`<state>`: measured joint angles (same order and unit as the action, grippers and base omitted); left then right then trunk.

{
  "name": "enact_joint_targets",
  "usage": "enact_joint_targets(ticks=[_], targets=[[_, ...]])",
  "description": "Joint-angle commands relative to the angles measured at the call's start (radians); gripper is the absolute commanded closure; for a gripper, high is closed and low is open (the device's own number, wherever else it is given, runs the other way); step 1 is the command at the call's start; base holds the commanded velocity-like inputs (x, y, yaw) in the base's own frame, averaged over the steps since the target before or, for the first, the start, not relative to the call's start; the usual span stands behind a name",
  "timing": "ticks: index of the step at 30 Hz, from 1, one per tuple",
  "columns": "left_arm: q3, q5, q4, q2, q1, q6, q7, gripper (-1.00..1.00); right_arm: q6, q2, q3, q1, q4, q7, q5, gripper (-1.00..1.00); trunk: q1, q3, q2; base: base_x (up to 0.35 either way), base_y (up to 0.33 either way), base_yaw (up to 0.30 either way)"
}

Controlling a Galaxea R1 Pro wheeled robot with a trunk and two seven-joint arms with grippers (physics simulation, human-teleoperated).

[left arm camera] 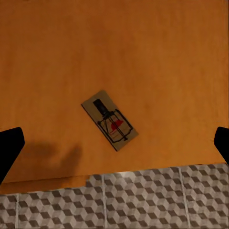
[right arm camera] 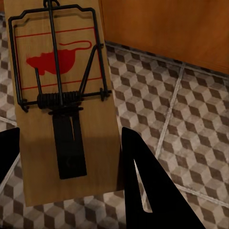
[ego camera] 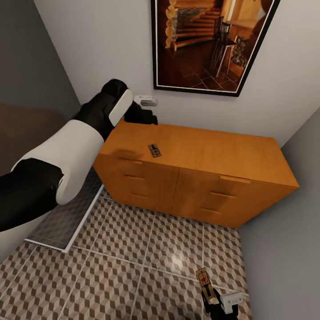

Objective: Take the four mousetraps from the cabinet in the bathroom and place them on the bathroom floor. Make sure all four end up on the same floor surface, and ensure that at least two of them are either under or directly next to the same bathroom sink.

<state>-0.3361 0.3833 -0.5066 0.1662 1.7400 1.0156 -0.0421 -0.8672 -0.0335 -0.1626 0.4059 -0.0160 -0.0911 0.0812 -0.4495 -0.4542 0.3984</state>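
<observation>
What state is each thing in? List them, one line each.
Mousetrap on the cabinet: lying flat on the top, near the front edge, untouched.
Held mousetrap: gripped at one end by the right claw, above the floor.
Cabinet: drawers shut.
Left claw: open, over the cabinet top.
Right claw: shut on the held mousetrap.
Bathroom floor: no trap lying on the part in view.

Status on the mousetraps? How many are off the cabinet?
Nothing looks placed yet: no trap lies on the bathroom floor in view. In hand: the right claw grips one mousetrap high above the tiles. Left: one trap still lies on the cabinet top, with the left claw open above it. The other two traps and the sink can't be judged from here.
</observation>
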Motion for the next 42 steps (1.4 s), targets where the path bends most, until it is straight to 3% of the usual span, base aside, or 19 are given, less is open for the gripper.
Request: enact_joint_targets(ticks=[1, 9, 42], targets=[[-0.02, 0.006, -0.001, 0.0, 0.001, 0.001, 0.001, -1.0, -0.003, 0.0, -0.002, 0.001, 0.001, -0.013, 0.012, 1.0, -0.001, -0.001, 0.002, 0.0, 0.0, 0.0], [-0.049, 0.007, -0.001, 0.007, 0.001, -0.004, 0.012, -1.0, -0.003, 0.001, -0.002, 0.001, 0.001, -0.013, 0.012, 1.0, -0.001, -0.001, 0.002, 0.0, 0.0, 0.0], [-0.052, 0.017, -0.022, 0.004, 0.001, 0.002, 0.015, -1.0, -0.003, 0.001, -0.002, 0.001, 0.001, -0.013, 0.012, 1.0, -0.001, -0.008, 0.002, 0.0, 0.0, 0.0]])
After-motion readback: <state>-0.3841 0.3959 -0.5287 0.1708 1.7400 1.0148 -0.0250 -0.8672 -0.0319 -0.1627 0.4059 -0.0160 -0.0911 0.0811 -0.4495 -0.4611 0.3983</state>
